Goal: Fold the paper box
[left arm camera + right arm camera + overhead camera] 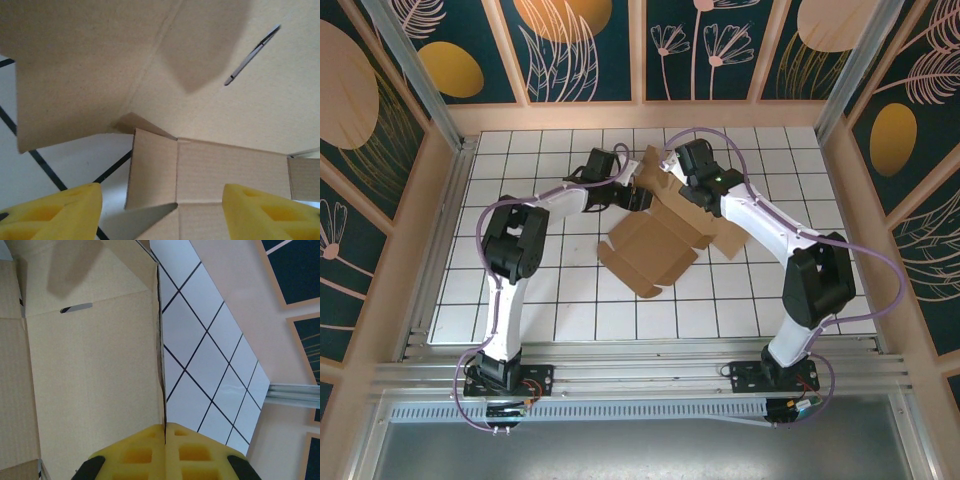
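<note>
On the white gridded table (pixel 570 300), we are clamping the brown corrugated cardboard box (pixel 650 250) in our right gripper (pixel 165 429), left gripper (pixel 161 194) released.

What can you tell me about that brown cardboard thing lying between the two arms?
The paper box is a plain brown corrugated cardboard blank, unprinted, with creases, several flaps and a thin slot. It lies mostly spread out on the white tiled table, some flaps raised. The right tool is shut on the edge of one panel at its far end; the left tool stands open just over its flaps.
</note>
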Controlling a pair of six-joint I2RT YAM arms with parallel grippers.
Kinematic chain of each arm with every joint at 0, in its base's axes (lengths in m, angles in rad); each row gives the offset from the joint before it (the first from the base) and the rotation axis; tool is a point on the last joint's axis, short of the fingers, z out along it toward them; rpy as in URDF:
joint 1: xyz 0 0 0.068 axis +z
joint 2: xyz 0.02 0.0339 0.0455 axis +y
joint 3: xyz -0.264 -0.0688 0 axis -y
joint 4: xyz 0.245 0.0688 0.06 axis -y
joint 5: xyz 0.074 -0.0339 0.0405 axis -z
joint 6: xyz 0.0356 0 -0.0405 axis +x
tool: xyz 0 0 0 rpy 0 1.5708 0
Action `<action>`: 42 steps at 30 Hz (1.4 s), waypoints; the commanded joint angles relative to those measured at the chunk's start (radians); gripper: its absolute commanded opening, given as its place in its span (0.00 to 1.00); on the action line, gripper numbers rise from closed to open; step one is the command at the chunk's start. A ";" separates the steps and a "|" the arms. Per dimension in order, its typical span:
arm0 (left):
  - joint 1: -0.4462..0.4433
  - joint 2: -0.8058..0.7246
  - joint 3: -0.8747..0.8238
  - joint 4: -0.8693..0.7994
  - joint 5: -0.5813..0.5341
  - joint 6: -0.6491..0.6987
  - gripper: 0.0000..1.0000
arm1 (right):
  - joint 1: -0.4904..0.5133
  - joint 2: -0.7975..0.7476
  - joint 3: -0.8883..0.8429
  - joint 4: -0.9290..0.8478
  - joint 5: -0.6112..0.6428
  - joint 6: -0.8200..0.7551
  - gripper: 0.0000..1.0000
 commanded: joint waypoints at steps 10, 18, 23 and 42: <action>-0.012 0.058 0.035 0.010 0.005 -0.021 0.35 | 0.047 -0.056 0.005 0.029 0.063 0.030 0.00; -0.045 0.015 0.005 0.016 -0.031 -0.015 0.16 | 0.082 -0.021 0.003 0.052 0.140 0.040 0.00; -0.091 -0.027 -0.014 0.038 -0.140 0.005 0.06 | 0.094 -0.008 -0.008 0.078 0.165 0.037 0.00; -0.254 -0.068 -0.285 0.512 -0.456 -0.126 0.12 | 0.086 -0.069 -0.115 0.172 0.100 0.109 0.00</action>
